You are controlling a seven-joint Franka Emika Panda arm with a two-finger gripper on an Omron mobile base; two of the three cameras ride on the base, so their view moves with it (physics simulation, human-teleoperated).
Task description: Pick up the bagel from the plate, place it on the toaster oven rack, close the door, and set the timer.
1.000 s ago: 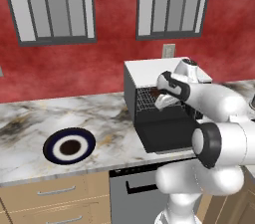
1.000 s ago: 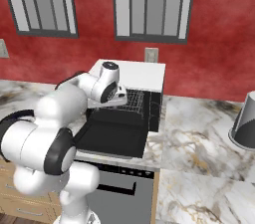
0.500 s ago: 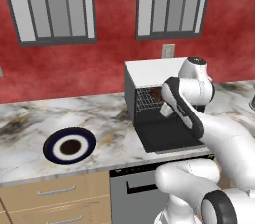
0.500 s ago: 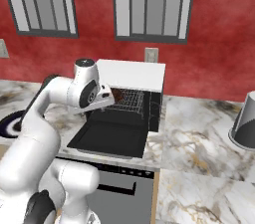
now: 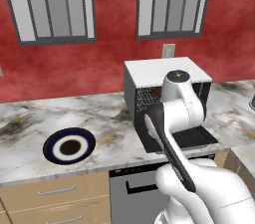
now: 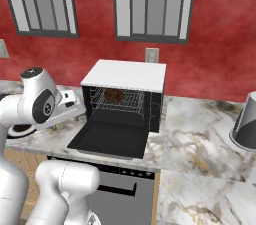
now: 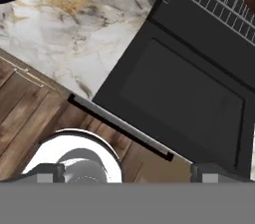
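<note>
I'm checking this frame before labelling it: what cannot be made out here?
- Gripper state: in the hand view the fingertips are cut off by the bottom edge.
- Timer knob: too small on the toaster oven in the right base view; the arm hides that side in the left base view.
- Bagel: dark blob on the rack, detail blurred.

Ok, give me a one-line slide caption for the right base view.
Bagel sits on the rack inside the toaster oven, door still folded down open.

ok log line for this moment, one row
bagel: on rack | door: open, flat | plate: bare | gripper: open, above door handle
</note>
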